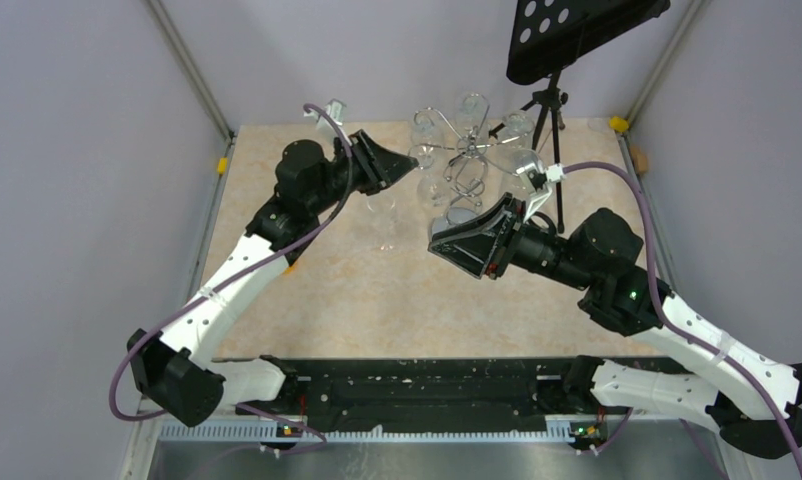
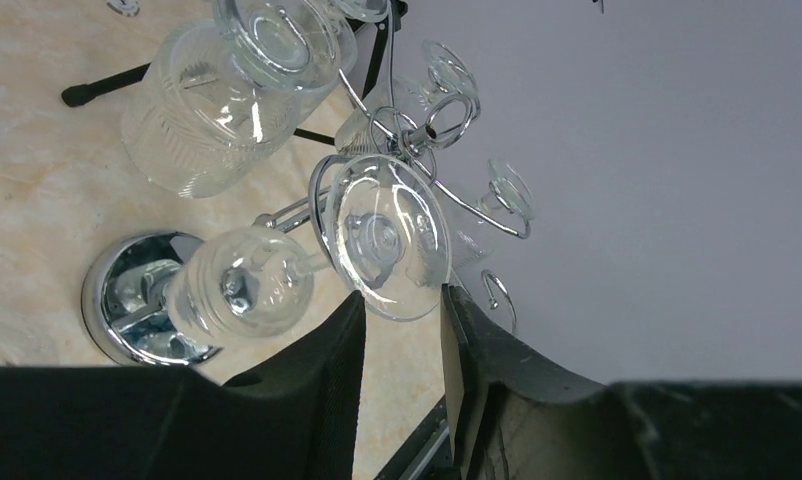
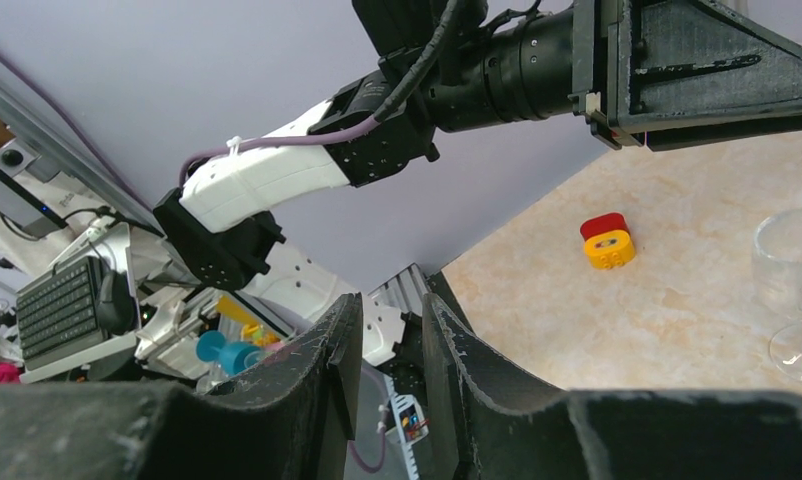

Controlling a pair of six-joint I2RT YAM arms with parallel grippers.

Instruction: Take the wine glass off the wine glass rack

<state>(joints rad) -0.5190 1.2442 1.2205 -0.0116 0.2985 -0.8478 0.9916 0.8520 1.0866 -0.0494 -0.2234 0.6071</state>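
Note:
The silver wire wine glass rack stands at the back of the table and several clear glasses hang upside down from its scroll arms. In the left wrist view its chrome base and central post show. One hanging wine glass has its round foot right in front of my left gripper. The jaws are open and the foot's lower rim reaches in between the fingertips. In the top view the left gripper is at the rack's left side. My right gripper is just in front of the rack, slightly open and empty.
A black music stand on a tripod rises behind and to the right of the rack. A clear glass stands upright on the table left of the rack; it also shows in the right wrist view. A yellow and red block lies near the table's left edge.

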